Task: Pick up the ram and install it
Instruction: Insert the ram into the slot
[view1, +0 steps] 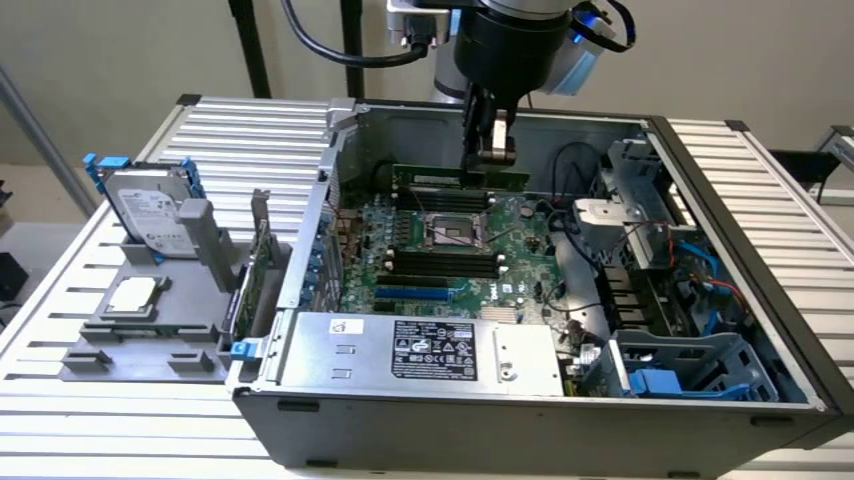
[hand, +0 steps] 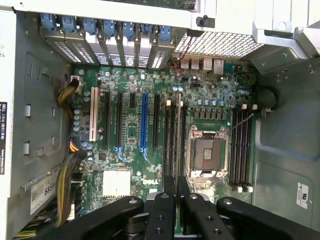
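Since the gripper (view1: 495, 158) is clamped on the ram (view1: 434, 177), held edge-down over the motherboard (view1: 527, 235) past the socket (view1: 454, 230), I can't quite tell if it's lined up. Any tilt and it'll jam or flex.

ram (view1: 441, 178) green; motherboard (view1: 518, 238) green; 1 slot (hand: 144, 122) blue; hard drive (view1: 144, 212) silver; frame (view1: 96, 165) blue; gripper (view1: 497, 152) black
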